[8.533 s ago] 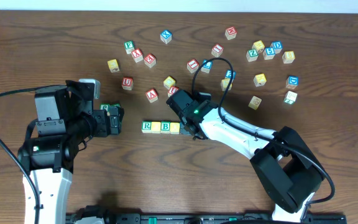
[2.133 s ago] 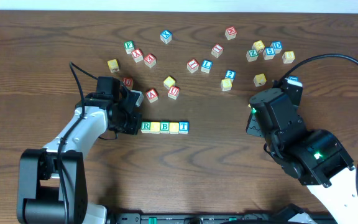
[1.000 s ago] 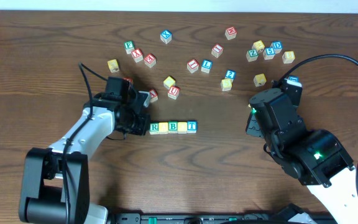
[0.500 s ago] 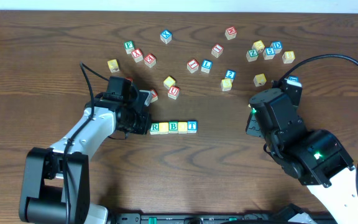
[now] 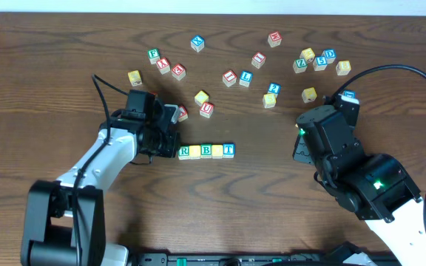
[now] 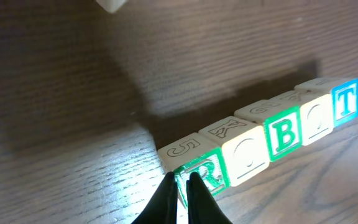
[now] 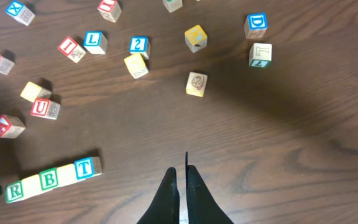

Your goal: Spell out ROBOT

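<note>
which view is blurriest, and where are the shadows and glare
Left wrist view: softest, letter row slightly blurred, its shadow cast up-left, bright patch on the table at lower left. Right wrist view: sharp, broad shadow at right. Overhead view: crisp, even.

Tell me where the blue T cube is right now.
In the overhead view the blue T cube ends the five-cube row on its right, touching a yellow cube; the left claw is at the opposite end.

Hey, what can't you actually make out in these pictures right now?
1. Overhead: fingertips of left gripper and right gripper hidden by their own arms.
2. Overhead: letters on the row's two yellow cubes too small to read.
3. Left wrist: pale cube cut off by top edge, letter unseen.
</note>
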Controlling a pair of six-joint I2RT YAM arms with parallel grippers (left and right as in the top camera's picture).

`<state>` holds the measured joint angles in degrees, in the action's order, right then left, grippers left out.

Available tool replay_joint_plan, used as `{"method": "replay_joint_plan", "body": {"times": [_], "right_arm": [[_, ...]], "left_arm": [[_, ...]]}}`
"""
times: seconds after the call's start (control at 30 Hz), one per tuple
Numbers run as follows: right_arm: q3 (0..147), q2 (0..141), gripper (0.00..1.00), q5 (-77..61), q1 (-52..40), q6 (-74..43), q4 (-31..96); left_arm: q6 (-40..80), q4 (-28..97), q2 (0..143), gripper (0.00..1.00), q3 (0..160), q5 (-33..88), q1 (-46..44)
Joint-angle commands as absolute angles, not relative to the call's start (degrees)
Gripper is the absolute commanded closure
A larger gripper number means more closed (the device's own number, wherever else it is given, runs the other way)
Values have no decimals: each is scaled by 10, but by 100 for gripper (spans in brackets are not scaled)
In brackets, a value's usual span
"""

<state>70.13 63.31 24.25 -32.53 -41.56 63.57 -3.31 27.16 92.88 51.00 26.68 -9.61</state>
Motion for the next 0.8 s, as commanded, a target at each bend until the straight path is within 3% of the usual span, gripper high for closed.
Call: {"method": "replay_joint_plan", "body": {"times": [0.0,0.4,0.77], "right_arm": [[712,627,99,249,-322,-411,641],[712,627,99,254,-322,-410,667],[712,627,99,253,-322,-407,672]], "left_arm": [[0,274,910,92,513,230,-97],[91,280,911,93,512,124,-97],[116,262,911,93,480,122,-97]]}}
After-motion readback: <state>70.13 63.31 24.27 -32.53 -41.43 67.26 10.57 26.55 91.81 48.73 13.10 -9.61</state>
